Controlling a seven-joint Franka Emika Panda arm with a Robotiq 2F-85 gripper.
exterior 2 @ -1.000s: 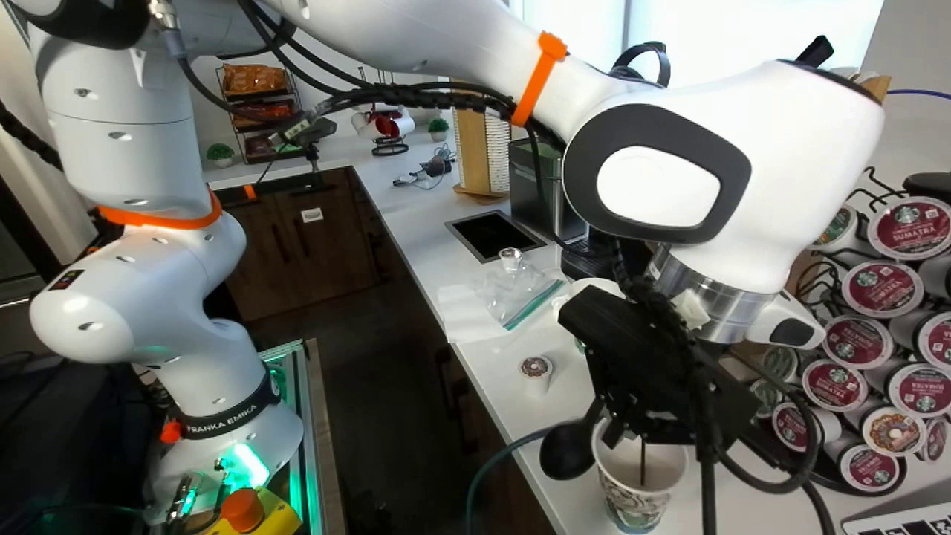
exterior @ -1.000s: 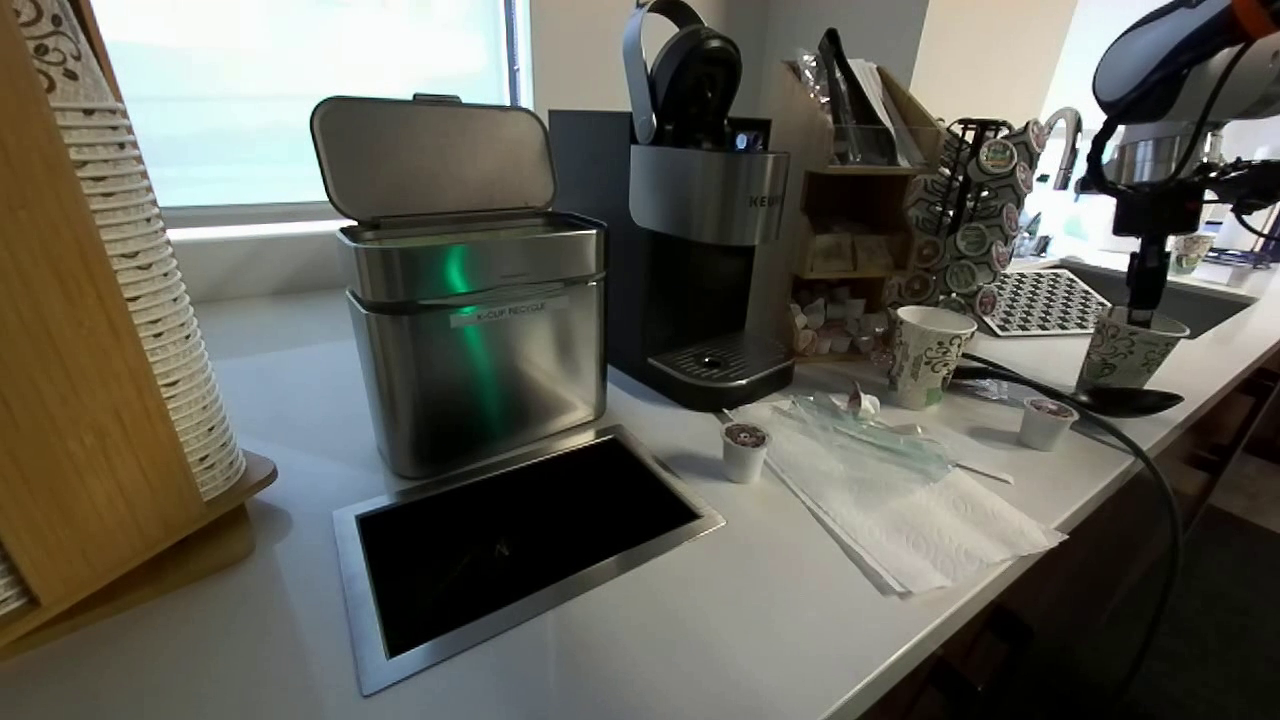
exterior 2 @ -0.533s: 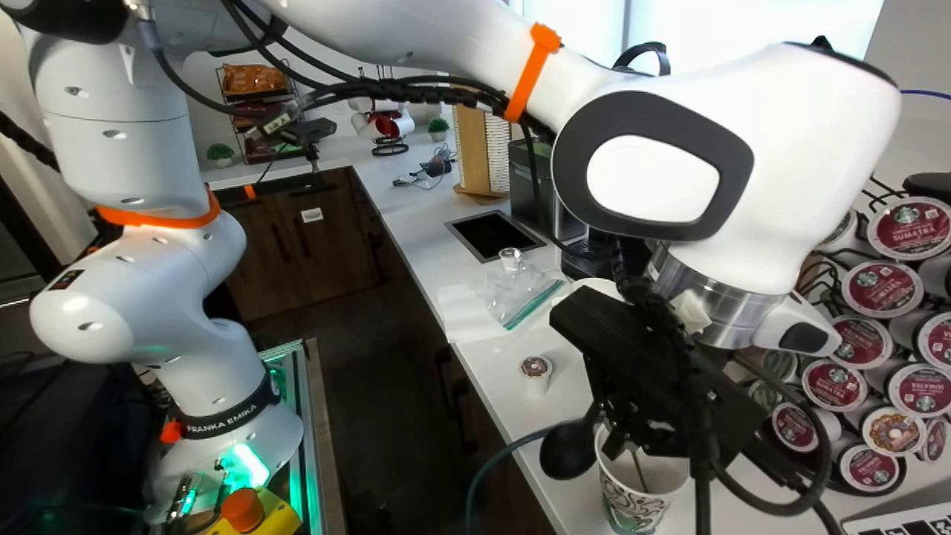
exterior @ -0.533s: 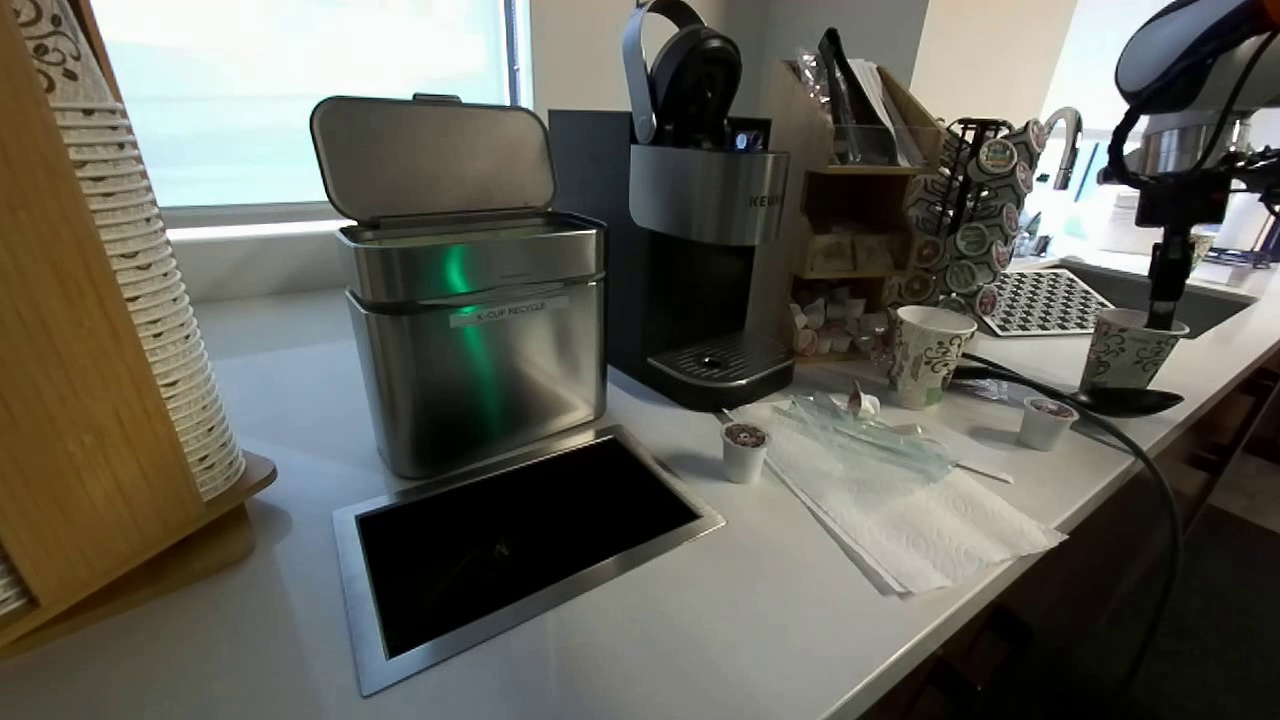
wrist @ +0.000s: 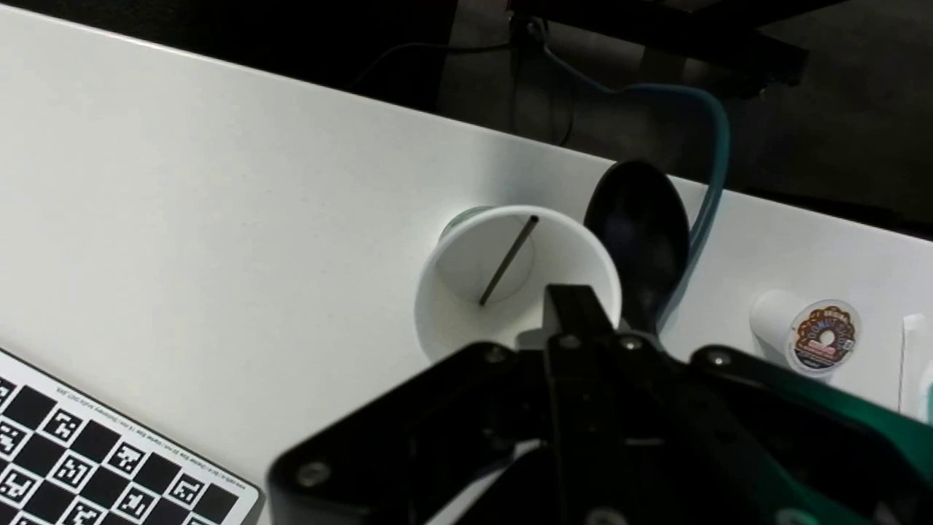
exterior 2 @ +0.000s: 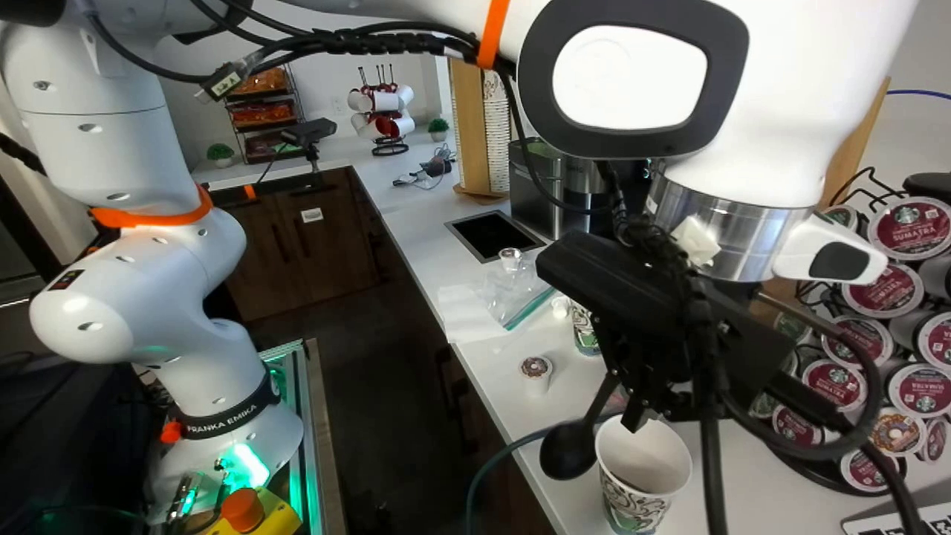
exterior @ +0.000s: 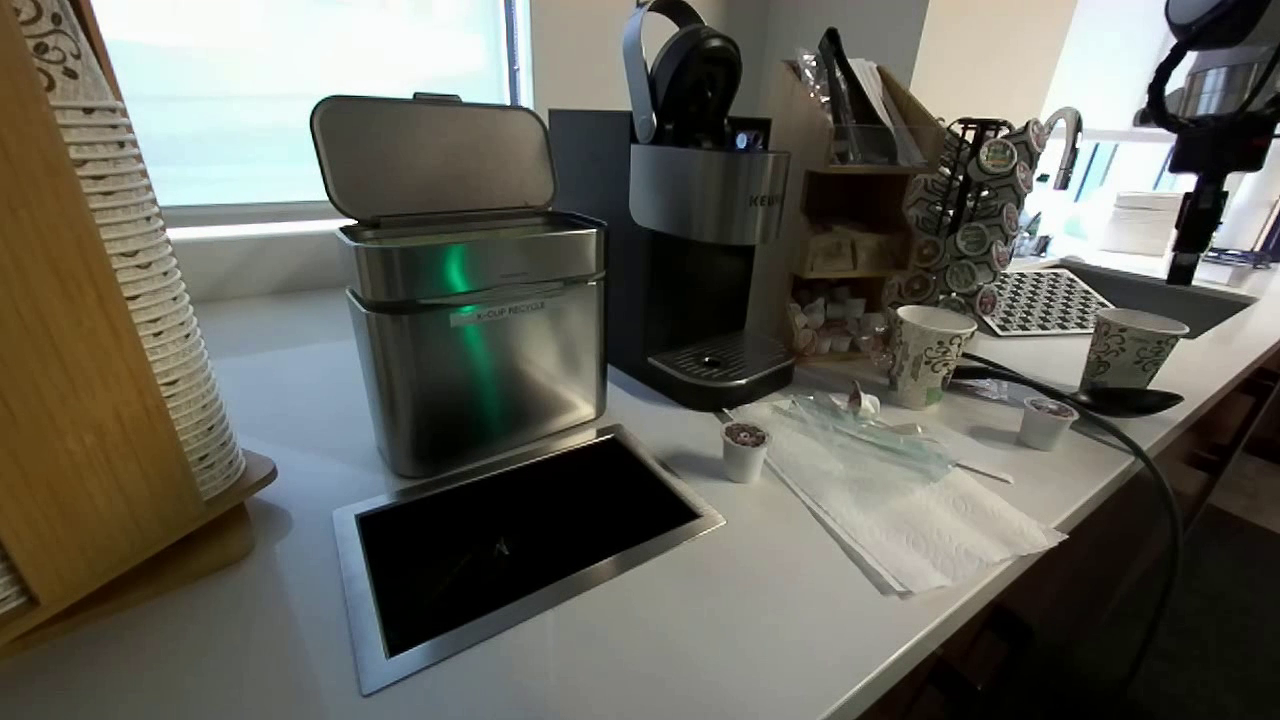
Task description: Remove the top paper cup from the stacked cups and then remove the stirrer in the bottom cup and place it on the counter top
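The bottom cup stands upright on the counter top; it also shows in an exterior view and the wrist view. A thin dark stirrer lies slanted inside it, against the wall away from the fingers. The other paper cup, likely the former top cup, stands upright and apart near the pod shelf; in an exterior view my gripper partly hides it. My gripper is above the bottom cup's rim, apart from the stirrer. Its fingers look shut and hold nothing.
A black spoon and a cable lie beside the bottom cup. A small pod stands near it. A patterned board, pod rack, plastic bag, paper towel and coffee machine are around. The counter's front edge is close.
My gripper has risen out of the bottom cup. The stirrer, first upright below the fingers, tilted and then dropped almost from sight in the exterior view. The bottom cup shifted only slightly.
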